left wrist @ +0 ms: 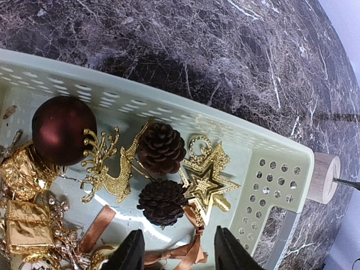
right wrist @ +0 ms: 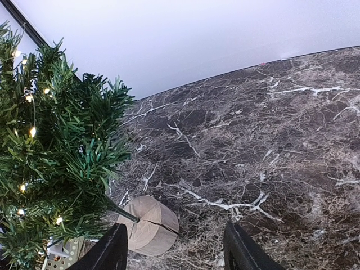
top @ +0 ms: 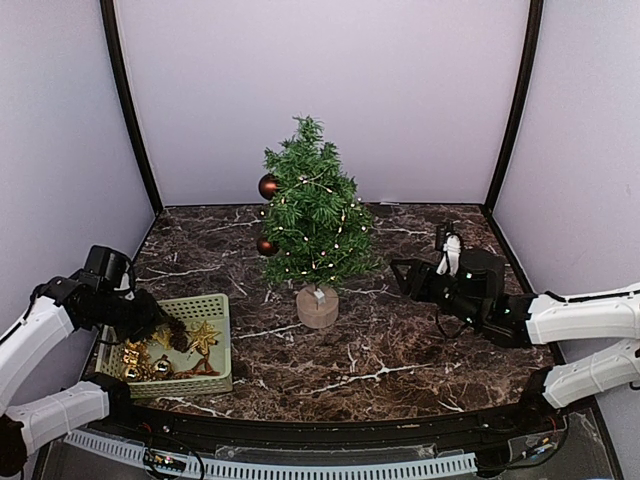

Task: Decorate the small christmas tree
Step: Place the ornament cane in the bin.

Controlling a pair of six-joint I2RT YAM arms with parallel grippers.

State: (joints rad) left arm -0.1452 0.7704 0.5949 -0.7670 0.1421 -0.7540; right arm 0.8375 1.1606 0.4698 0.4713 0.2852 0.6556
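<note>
Marbled brown surface (top: 400,350); left hand (left wrist: 177,250) open above pale-green basket (left wrist: 140,107), eight o'clock of small christmas tree (top: 315,215); right hand (right wrist: 175,244) open, empty, three o'clock of it.

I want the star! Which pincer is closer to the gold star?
Left. The left pincer hangs over the basket by the gold star; the right pincer is far off beside the small christmas tree.

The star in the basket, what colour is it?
Gold. The star-shaped ornament in the pale green plastic basket shows best in the left wrist view.
</note>
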